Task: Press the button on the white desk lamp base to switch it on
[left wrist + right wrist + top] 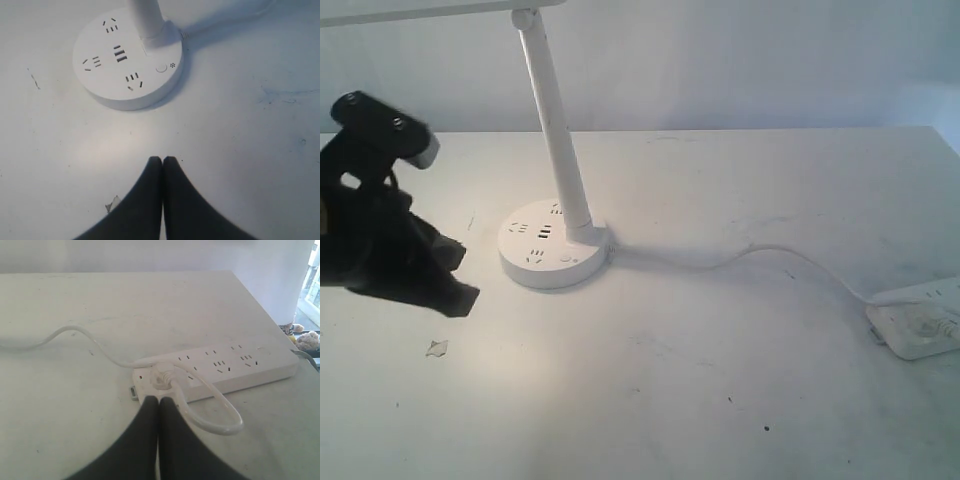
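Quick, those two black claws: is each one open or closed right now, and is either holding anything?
Left gripper: closed, holding nothing.
Right gripper: closed, holding nothing.

White pwr strip (240, 367) nr table (670, 400) edge, small scrap (437, 348)

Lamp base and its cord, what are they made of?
The lamp base looks like hard, smooth white plastic: it has crisp moulded slots and a soft sheen on its rim. The cord looks like bendy white rubber or soft plastic, since it lies in loose curves. The pictures can't tell which.
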Tool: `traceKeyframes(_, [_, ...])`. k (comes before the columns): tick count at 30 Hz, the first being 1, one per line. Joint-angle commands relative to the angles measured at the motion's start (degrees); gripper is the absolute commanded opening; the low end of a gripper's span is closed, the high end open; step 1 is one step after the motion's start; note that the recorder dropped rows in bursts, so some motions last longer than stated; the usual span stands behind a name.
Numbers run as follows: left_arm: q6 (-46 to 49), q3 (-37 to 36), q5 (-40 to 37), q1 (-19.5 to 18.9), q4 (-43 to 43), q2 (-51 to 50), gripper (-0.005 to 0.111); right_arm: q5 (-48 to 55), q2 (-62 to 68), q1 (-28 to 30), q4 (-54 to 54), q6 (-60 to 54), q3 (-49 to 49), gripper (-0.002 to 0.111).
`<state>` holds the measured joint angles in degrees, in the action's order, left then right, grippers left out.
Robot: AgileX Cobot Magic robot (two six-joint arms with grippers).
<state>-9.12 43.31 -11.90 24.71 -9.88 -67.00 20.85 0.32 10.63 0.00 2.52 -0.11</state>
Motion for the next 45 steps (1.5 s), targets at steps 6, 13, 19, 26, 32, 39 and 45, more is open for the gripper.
traceKeyframes(6, [-6.38,-17.12,5.76,-0.05,0.82,18.39,0.0,-0.76,-0.32,-0.31,0.0,0.3,0.11,0.0])
traceKeyframes(13, [-9.63,-34.74,25.02,-0.05,0.95,25.27,0.0,-0.76,-0.32,-0.31,0.0,0.3,0.11,0.0])
traceKeyframes(19, [-10.45,-40.86,31.83,-2.51,5.48,31.13,0.0,-0.76,-0.32,-0.31,0.0,0.3,0.11,0.0])
traceKeyframes(26, [-16.28,-43.31,25.29,-20.21,5.57,49.66,0.0,-0.76,-0.32,-0.31,0.0,0.3,0.11,0.0])
traceKeyframes(32, [-16.83,-43.31,16.87,-27.45,5.57,58.12,0.0,-0.76,-0.32,-0.31,0.0,0.3,0.11,0.0])
traceKeyframes(39, [-15.48,-43.31,4.82,-29.73,5.21,66.93,0.0,-0.76,-0.32,-0.31,0.0,0.3,0.11,0.0])
traceKeyframes(45, [-10.09,-43.31,2.16,-29.73,6.54,67.0,0.0,-0.76,-0.32,-0.31,0.0,0.3,0.11,0.0])
